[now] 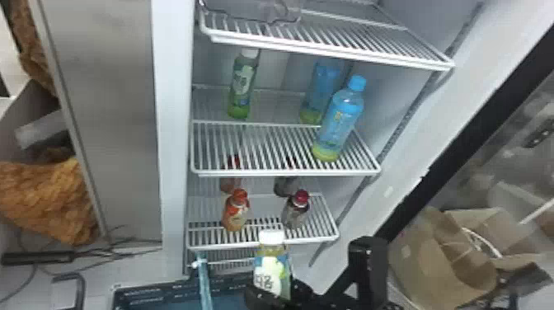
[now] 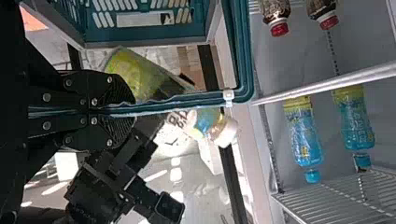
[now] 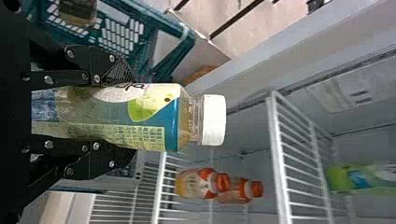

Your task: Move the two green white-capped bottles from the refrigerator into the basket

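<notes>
The right gripper (image 3: 123, 116) clasped a white-capped bottle (image 3: 156, 112) — best lowered upright past the basket rim (image 2: 243, 70) beside it — while the left gripper (image 2: 122, 111) was closed at the rim.

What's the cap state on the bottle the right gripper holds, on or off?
On: the white cap sits over the neck of the bottle held in the right gripper.

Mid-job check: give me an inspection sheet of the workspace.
Surface: white wire shelves in the fridge.
Job's things: one green bottle held, the other green bottle still shelved; basket outside the fridge.
Clutter: two blue-capped bottles share its shelf; orange- and red-capped bottles below.
Grippers: left gripper on basket rim; right gripper around bottle.
Cables: tangled left of fridge.
Surroundings: open cardboard box at right.
</notes>
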